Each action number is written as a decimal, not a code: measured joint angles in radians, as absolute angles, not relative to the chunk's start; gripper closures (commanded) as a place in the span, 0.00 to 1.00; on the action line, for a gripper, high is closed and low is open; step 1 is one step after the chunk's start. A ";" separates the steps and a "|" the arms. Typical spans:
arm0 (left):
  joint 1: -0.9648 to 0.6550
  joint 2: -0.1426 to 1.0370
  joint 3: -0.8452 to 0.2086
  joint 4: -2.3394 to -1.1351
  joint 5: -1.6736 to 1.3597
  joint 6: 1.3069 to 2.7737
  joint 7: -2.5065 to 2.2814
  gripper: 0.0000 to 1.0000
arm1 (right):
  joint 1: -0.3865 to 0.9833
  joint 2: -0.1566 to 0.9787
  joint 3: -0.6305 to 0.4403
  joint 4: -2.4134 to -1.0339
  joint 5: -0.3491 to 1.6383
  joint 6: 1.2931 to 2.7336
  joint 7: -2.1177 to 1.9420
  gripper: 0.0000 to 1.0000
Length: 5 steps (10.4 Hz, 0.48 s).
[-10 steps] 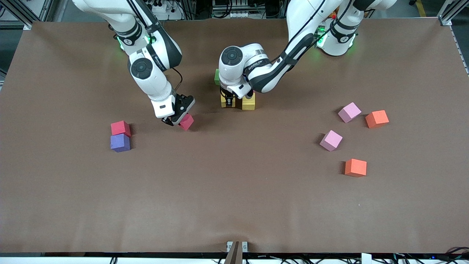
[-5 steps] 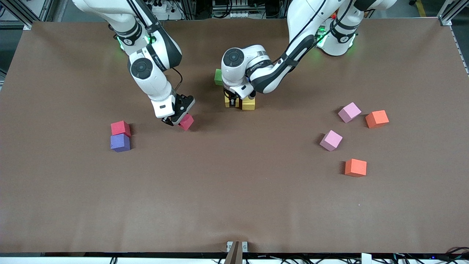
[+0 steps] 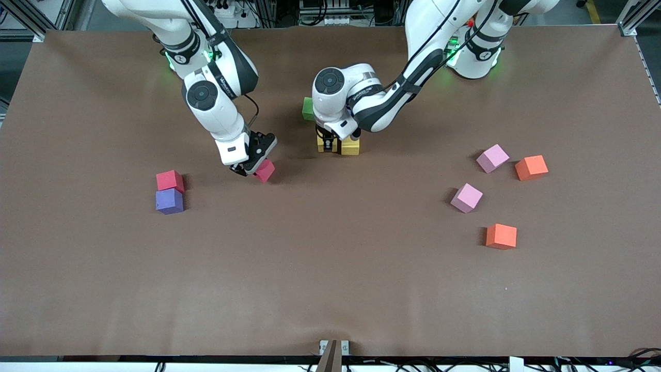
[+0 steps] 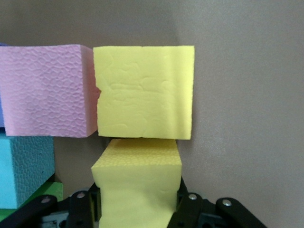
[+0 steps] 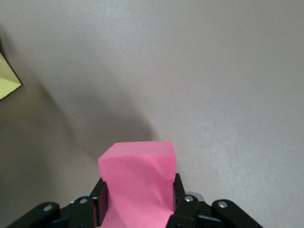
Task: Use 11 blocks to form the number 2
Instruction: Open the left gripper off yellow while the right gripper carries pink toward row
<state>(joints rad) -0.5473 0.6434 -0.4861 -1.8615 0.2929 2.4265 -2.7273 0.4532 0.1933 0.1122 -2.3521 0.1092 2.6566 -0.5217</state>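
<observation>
My left gripper [image 3: 327,142] is shut on a yellow block [image 4: 137,185], held low right beside a second yellow block [image 3: 351,146] that lies on the table. That lying yellow block [image 4: 145,92] touches a pink block [image 4: 47,90]. A light blue block [image 4: 23,168] and a green block [image 3: 308,108] belong to the same cluster, which the left arm mostly hides in the front view. My right gripper [image 3: 254,170] is shut on a deep pink block [image 5: 137,183], low over bare table toward the right arm's end from that cluster.
A red block [image 3: 170,181] touches a purple block [image 3: 169,201] toward the right arm's end. Toward the left arm's end lie two pink blocks [image 3: 492,157] [image 3: 467,197] and two orange blocks [image 3: 531,167] [image 3: 501,236], all apart.
My left gripper carried its yellow block sideways, closer to the lying yellow block. My right gripper shifted slightly toward the cluster with the pink block.
</observation>
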 measured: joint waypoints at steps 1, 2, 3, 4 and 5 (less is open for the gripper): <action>-0.547 0.643 -0.485 -1.862 0.294 2.426 -2.727 0.68 | 0.462 0.193 0.113 -2.352 0.109 2.656 -0.521 0.65; -0.547 0.643 -0.484 -1.862 0.294 2.426 -2.727 0.68 | 0.470 0.193 0.114 -2.352 0.109 2.654 -0.522 0.65; -0.547 0.643 -0.483 -1.862 0.294 2.426 -2.727 0.68 | 0.476 0.194 0.115 -2.352 0.109 2.646 -0.527 0.65; -0.546 0.643 -0.482 -1.862 0.295 2.426 -2.727 0.68 | 0.478 0.194 0.116 -2.352 0.108 2.626 -0.542 0.65; -0.546 0.643 -0.481 -1.862 0.300 2.426 -2.727 0.68 | 0.478 0.194 0.116 -2.352 0.108 2.600 -0.556 0.65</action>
